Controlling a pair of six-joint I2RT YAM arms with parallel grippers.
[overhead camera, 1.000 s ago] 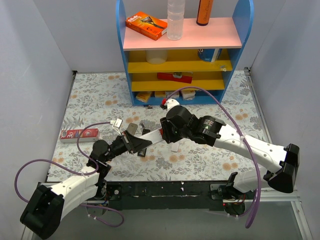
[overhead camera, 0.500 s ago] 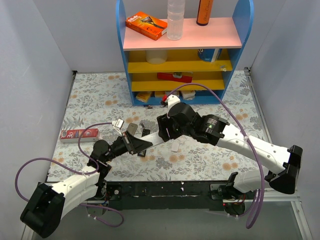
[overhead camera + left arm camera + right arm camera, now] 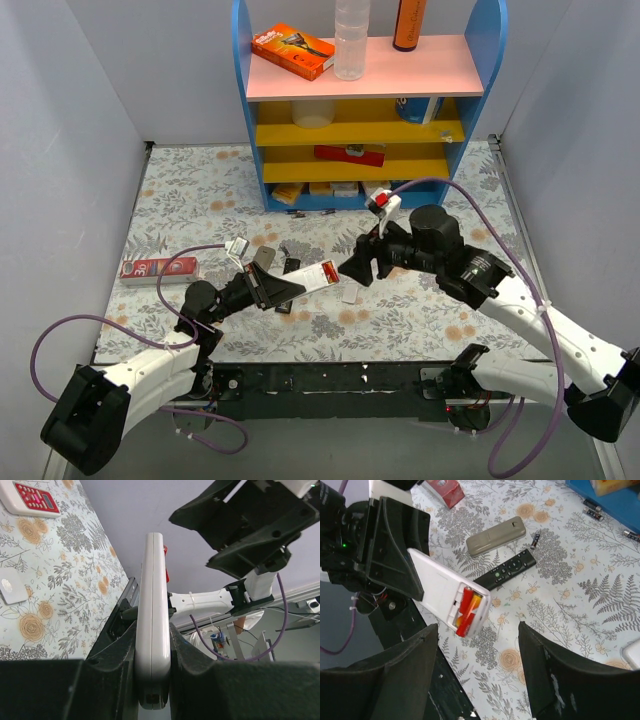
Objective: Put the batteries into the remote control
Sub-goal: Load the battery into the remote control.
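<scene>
**Left tool** (image 3: 268, 288): clamped on the left end of the remote (image 3: 310, 277), which it holds above the near middle of the table (image 3: 180, 200).

**Remote:** the long axis runs left to right, with the free end pointing right and slightly toward the far edge. The body is white, oblong and round-ended. Its back is uncovered at the free end, where two red-orange batteries (image 3: 466, 611) lie side by side across the axis.

**Right tool** (image 3: 477, 632): jaws wide and empty, just beyond that free end.
</scene>
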